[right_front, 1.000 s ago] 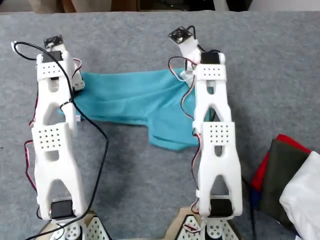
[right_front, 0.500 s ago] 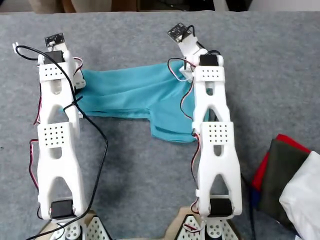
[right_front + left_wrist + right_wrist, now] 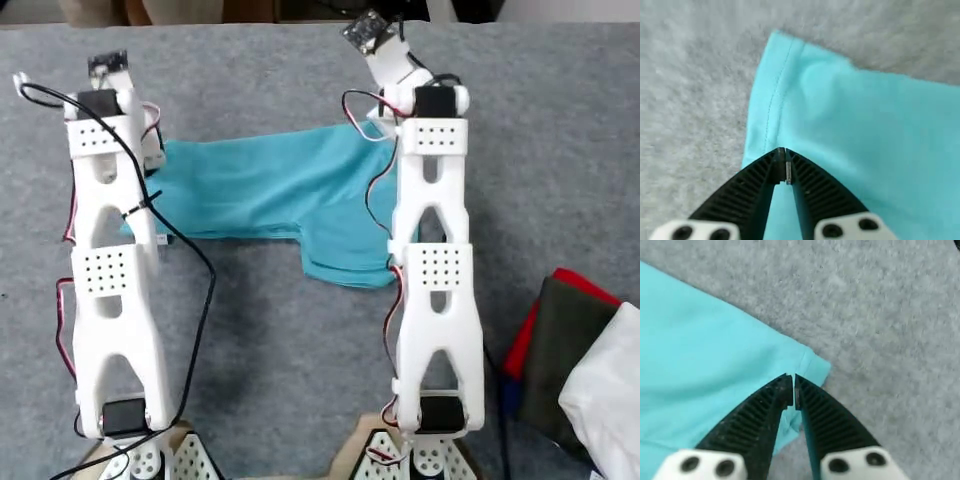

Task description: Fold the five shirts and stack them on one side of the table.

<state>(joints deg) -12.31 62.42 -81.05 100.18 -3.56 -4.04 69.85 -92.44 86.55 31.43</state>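
Observation:
A teal shirt [image 3: 265, 188] lies stretched across the grey table [image 3: 250, 60] between my two arms. My left gripper [image 3: 783, 169] is shut and empty just above the shirt's [image 3: 855, 130] hemmed edge near a corner, at the cloth's left end in the high view. My right gripper [image 3: 793, 384] is shut and empty above the shirt [image 3: 705, 345] close to another hemmed corner, at the cloth's right end. A loose flap of the shirt [image 3: 345, 262] hangs toward the arm bases beside the right arm [image 3: 432, 260].
At the table's near right lies a pile of other shirts: red [image 3: 520, 340], dark olive [image 3: 565, 360] and white [image 3: 605, 395]. A black cable [image 3: 195, 265] runs along the left arm [image 3: 108, 270]. Bare grey table stretches along the far edge and between the arm bases.
Both arms have stretched toward the far edge, dragging the teal shirt with them. The loose flap has slid away from the arm bases.

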